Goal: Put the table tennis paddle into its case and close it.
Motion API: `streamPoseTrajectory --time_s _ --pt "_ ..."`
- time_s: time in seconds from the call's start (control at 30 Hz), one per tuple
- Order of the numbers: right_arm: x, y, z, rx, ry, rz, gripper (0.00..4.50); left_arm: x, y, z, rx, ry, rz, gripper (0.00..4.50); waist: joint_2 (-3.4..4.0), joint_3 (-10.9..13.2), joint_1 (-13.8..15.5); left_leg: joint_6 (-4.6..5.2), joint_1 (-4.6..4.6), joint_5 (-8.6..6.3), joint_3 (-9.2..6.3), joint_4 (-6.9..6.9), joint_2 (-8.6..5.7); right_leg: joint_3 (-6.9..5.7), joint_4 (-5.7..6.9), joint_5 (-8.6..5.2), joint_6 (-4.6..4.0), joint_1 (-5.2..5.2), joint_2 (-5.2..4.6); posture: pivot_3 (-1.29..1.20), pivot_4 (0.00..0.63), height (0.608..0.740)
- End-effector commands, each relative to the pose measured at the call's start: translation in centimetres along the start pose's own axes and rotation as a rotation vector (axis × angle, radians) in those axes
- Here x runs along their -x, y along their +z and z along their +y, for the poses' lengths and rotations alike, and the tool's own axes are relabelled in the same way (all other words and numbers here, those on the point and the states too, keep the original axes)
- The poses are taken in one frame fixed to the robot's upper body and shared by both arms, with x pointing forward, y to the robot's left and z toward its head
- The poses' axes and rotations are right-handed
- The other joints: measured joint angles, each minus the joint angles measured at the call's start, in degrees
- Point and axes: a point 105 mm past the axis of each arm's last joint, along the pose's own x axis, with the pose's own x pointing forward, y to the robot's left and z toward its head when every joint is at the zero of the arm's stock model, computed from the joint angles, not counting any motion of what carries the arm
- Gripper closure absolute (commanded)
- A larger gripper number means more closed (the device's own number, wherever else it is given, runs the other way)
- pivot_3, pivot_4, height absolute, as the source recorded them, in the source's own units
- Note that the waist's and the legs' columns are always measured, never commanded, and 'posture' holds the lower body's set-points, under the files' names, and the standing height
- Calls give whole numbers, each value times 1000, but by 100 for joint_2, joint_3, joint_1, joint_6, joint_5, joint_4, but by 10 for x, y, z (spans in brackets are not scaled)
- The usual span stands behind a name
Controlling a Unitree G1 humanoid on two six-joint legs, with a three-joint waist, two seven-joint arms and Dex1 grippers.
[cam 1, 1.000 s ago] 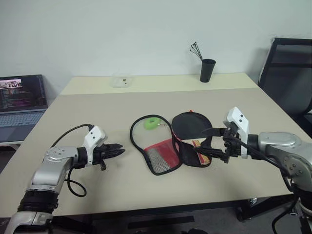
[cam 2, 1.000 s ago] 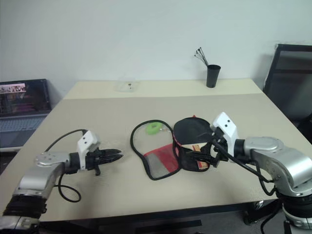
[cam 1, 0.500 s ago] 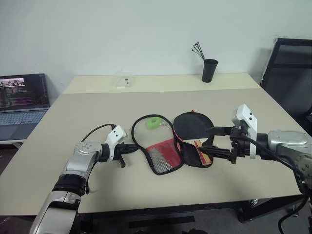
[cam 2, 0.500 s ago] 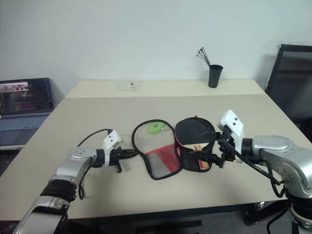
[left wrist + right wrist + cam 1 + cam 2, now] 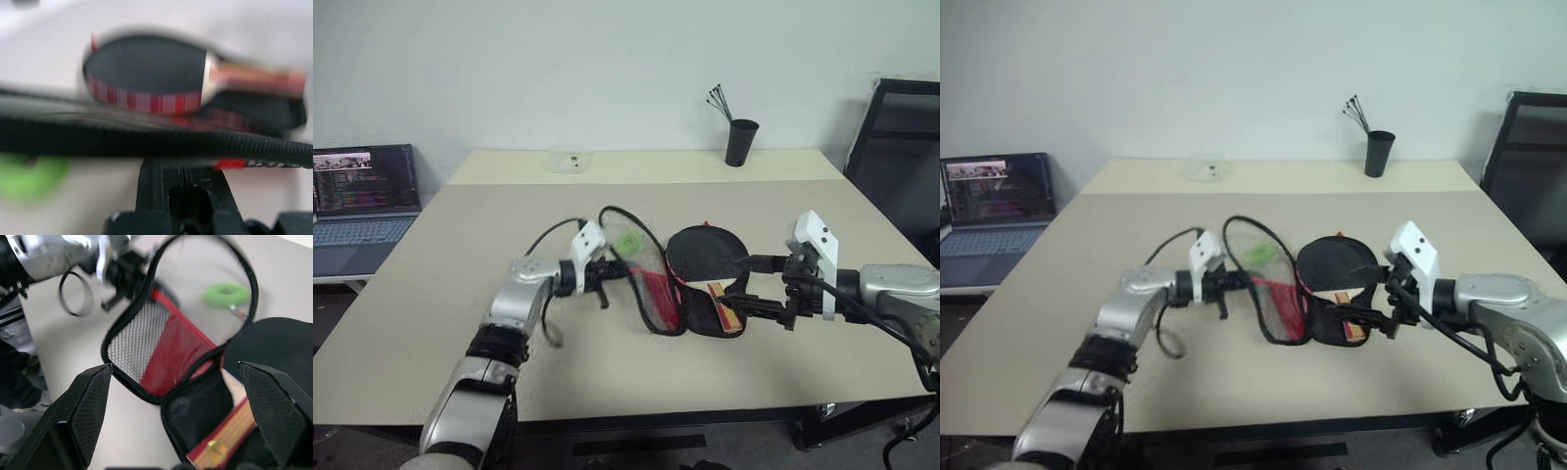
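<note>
On the beige table (image 5: 460, 294), near its middle, the case (image 5: 690, 311) lies unzipped with the table tennis paddle (image 5: 705, 257) resting in its lower half, blade toward the far edge and the striped wooden handle toward the right gripper (image 5: 751, 285). The left gripper (image 5: 619, 274) has its two black fingers pressed together on the black piped rim of the case's free flap (image 5: 644, 274), holding that flap raised on edge and tilted over toward the paddle, its red lining and mesh pocket facing the paddle. A green ring (image 5: 226, 294) lies on the table just behind the flap. The right gripper hovers just beside the handle end of the case, fingers spread wide, one above and one below, gripping nothing. Against the far wall stands a black cup (image 5: 739, 142) of thin sticks; a small clear container (image 5: 568, 160) sits on the far table section, and an open laptop (image 5: 362, 201) stands off the table's left side.
</note>
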Motion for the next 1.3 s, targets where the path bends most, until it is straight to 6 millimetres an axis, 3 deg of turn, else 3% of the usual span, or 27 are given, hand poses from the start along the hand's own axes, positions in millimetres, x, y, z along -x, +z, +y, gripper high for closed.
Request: streamPoseTrajectory --time_s 0.03,0.17,0.3,0.5,0.7,0.83,1.0,1.3 --pt "16 2 -11 6 -65 -13 0 -34 39 -11 -75 -83 -92 4475 -1 1 15 0 0 0 -1 3 0 -1 -1 1 1 1 1 0 150 740" --pt "23 -4 -16 -2 -110 7 0 -70 32 -23 -115 -146 -45 4475 -3 1 46 1 -1 -1 3 11 -6 2 -4 5 8 5 0 0 150 740" --pt "25 -7 -16 -10 -124 11 0 -90 23 -31 -92 -181 -27 4475 -3 2 -38 4 1 -2 7 13 0 10 -1 6 11 2 10 0 150 740" --pt "23 -10 -25 -50 -186 6 0 -98 15 -27 -100 -138 -10 4475 -5 3 -35 4 1 -2 -2 12 9 3 0 6 10 1 22 0 150 740" --pt "5 -28 -48 -162 -284 9 0 -72 28 -9 -109 -98 -96 4475 -5 3 -32 4 0 -2 2 14 7 6 1 7 11 1 16 0 150 740" --pt "-8 -43 -72 -227 -393 26 0 -38 32 2 -103 -61 -145 4475 -2 2 -61 4 1 -2 4 11 9 11 3 7 11 -1 18 0 150 740" --pt "-31 -49 -84 -301 -435 3 0 0 26 10 -96 27 -128 4475 -2 2 -78 3 3 -1 2 12 15 12 11 8 9 -2 21 0 150 740" --pt "-53 -71 -92 -319 -471 47 0 23 26 3 -91 89 -112 4475 -2 2 1 4 -6 -1 1 36 13 10 17 9 9 1 9 0 150 740"
